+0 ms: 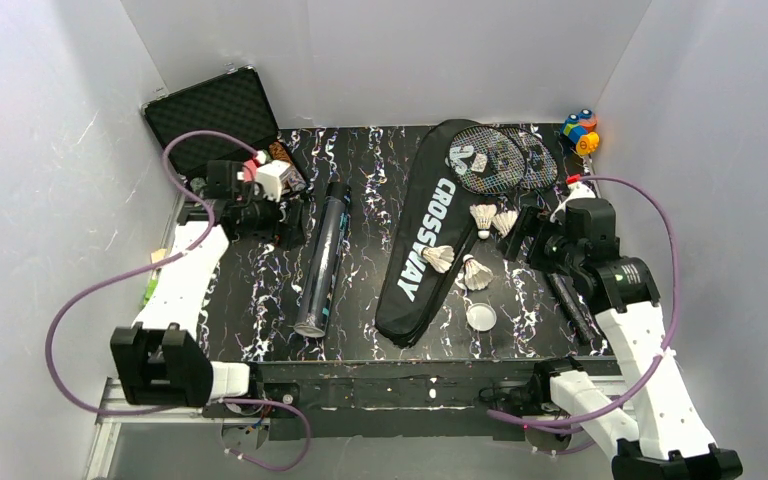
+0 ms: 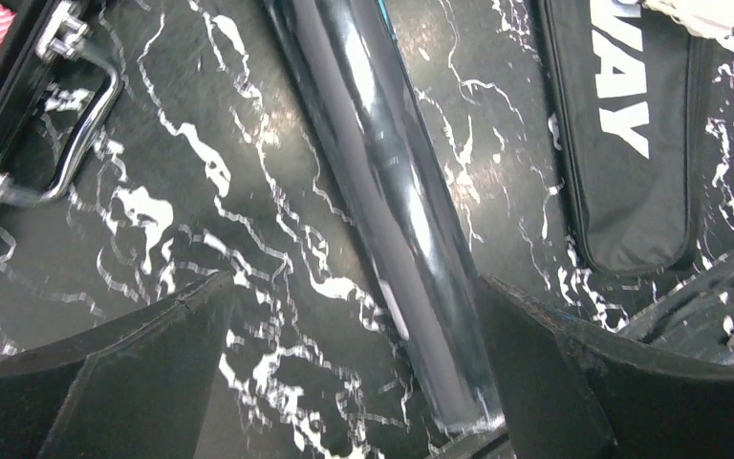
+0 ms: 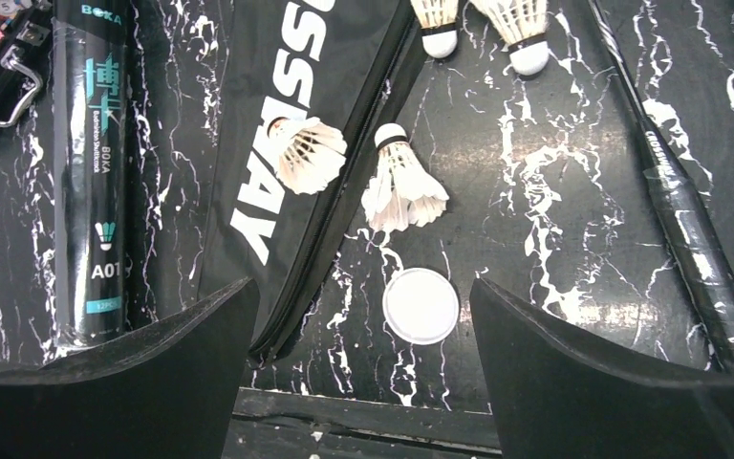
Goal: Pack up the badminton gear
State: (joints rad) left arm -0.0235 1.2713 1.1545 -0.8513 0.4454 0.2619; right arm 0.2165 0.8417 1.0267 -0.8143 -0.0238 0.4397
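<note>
Badminton gear lies unpacked across the overhead frame: the tube centre-left, the CROSSWAY bag at centre, rackets upper right, four shuttlecocks and a round white lid by the bag's right edge. The left gripper and right gripper both gape wide, holding nothing. The glossy tube could roll out of a pinch, feathers could crush under a hard close, and the flat lid offers little edge. The table is black with white veins, hemmed by plain white walls. A foam-lined case sits upper left, toy blocks upper right.
</note>
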